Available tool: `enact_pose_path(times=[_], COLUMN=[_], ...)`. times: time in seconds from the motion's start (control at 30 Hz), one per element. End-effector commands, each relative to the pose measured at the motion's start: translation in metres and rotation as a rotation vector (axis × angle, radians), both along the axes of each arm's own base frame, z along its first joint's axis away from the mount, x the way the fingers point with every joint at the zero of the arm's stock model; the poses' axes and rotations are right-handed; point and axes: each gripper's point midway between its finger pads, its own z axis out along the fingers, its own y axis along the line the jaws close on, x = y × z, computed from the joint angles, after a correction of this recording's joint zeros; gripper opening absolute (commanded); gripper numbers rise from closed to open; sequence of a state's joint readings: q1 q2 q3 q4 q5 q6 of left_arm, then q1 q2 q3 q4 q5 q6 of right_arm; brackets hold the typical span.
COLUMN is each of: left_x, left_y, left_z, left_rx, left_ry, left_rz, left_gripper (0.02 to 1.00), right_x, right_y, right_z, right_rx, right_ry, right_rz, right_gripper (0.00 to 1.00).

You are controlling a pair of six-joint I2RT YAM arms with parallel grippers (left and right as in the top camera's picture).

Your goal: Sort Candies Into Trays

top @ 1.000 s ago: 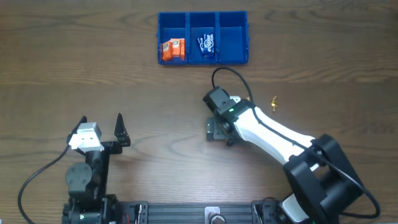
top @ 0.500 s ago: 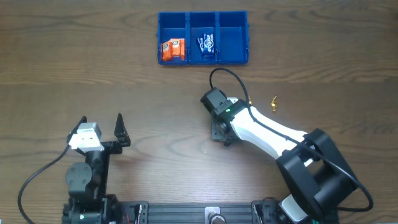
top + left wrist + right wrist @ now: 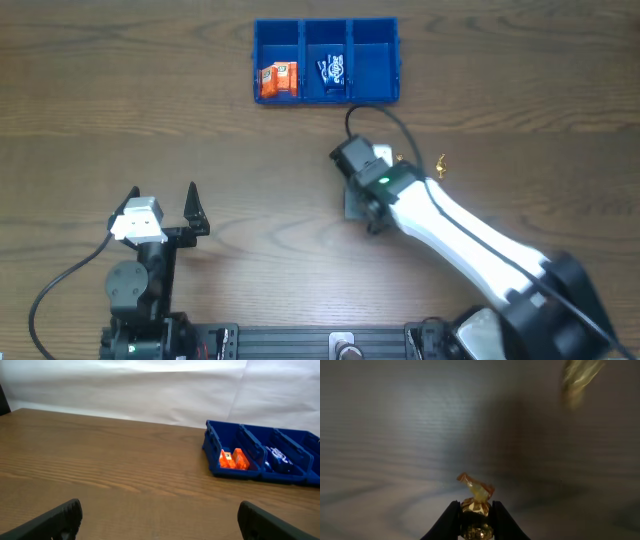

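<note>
We are holding a gold-wrapped candy clenched in the right gripper's jaws, apparently lifted off the table near the top view's middle, below the blue tray at upper centre. By our judgement we are aiming for the bare right-hand compartment, since orange candies are sitting in the left one and blue candies in the middle, and we should be lowering well inside its walls before releasing. The left gripper is resting at lower left, jaws released, and a second gold candy is lying right of the arm.
</note>
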State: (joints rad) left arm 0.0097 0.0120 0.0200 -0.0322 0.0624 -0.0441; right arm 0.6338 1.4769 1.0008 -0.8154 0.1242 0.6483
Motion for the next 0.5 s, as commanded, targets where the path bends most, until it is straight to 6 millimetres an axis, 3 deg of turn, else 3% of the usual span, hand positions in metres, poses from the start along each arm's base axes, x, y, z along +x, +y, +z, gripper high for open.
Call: enact_pose_path(times=[0.03, 0.13, 0.23, 0.33, 0.43, 0.5], left_x=[-0.001, -0.001, -0.001, -0.001, -0.001, -0.001], left_y=[-0.001, -0.001, -0.001, -0.001, -0.001, -0.001], left_z=[-0.016, -0.016, -0.016, -0.016, -0.016, -0.016], left_rx=[0.012, 0.012, 0.012, 0.012, 0.012, 0.012], left_ry=[0.051, 0.051, 0.051, 0.051, 0.051, 0.051], left_rz=[-0.011, -0.011, -0.011, -0.011, -0.011, -0.011], left_gripper=[0.998, 0.998, 0.996, 0.998, 0.998, 0.998], right_x=[0.075, 0.138, 0.192, 0.236, 0.262, 0.269], right_y=[-0.018, -0.03, -0.032, -0.031, -0.035, -0.035], right_z=[0.124, 0.175, 0.182, 0.15, 0.103, 0.081], right_rx=[0.007, -0.008, -0.033, -0.06, -0.067, -0.058], right_ry=[-0.276, -0.372, -0.405, -0.382, -0.333, -0.3], right_rz=[-0.04, -0.052, -0.053, -0.056, -0.073, -0.071], right_gripper=[0.185, 0.185, 0.185, 0.185, 0.185, 0.185])
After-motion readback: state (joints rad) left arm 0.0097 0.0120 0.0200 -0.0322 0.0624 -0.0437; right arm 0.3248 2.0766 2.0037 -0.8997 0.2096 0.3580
